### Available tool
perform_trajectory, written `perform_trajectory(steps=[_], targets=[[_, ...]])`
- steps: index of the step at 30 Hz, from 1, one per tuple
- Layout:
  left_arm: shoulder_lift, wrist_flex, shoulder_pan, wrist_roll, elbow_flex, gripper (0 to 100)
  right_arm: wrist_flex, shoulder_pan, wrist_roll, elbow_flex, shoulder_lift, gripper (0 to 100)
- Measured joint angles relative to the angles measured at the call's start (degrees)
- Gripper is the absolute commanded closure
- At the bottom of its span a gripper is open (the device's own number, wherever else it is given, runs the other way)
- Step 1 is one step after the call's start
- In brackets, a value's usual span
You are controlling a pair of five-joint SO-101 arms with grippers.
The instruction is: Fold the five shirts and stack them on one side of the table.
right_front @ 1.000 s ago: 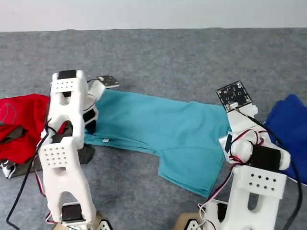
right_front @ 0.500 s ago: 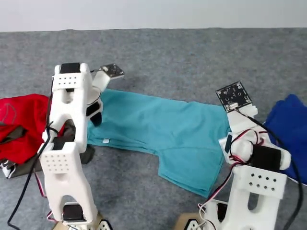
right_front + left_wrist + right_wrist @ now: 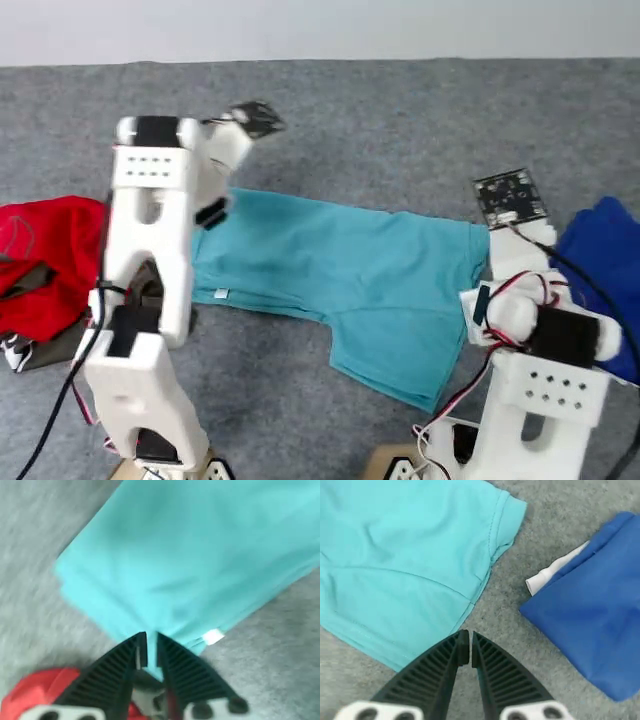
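Observation:
A teal shirt (image 3: pixel 350 280) lies spread across the middle of the grey table, its left part doubled over with a small white label (image 3: pixel 220 294) at the near edge. The left arm (image 3: pixel 155 200) stands raised over the shirt's left end. In the left wrist view, my left gripper (image 3: pixel 147 636) hovers shut above the folded teal edge (image 3: pixel 200 555), holding nothing. The right arm (image 3: pixel 530 330) stands by the shirt's right sleeve. My right gripper (image 3: pixel 466 636) is shut and empty over bare table, between the teal sleeve (image 3: pixel 405 555) and a blue shirt (image 3: pixel 600 610).
A crumpled red shirt (image 3: pixel 50 260) with dark cloth under it lies at the left edge, also seen as the red shirt (image 3: pixel 30 690) beneath the left gripper. The blue shirt (image 3: pixel 600 260) lies at the right edge, with a white piece (image 3: pixel 552 570) sticking out.
The left arm has risen and swung toward the far side, lifting off the teal shirt's left end. The right arm shifted slightly to the right. The shirt has stayed put.

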Motion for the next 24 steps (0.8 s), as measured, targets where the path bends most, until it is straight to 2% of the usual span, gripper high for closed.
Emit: perform_trajectory(steps=[7,13,20,24], targets=[[-1.8,0.0,14.9,6.1,7.1,98,8.3,0.0,-5.5,-18.3,-0.1,98.0],[-1.8,-1.4,27.8,10.5,9.9,85,8.4,3.1,-6.8,-32.3,-1.2,98.0],[-1.8,-5.9,37.0,13.4,12.3,81,8.5,11.1,-6.2,-35.4,-1.8,98.0],[-1.8,-9.2,42.9,13.8,18.0,80,8.5,12.7,-5.5,-35.4,-2.6,98.0]])
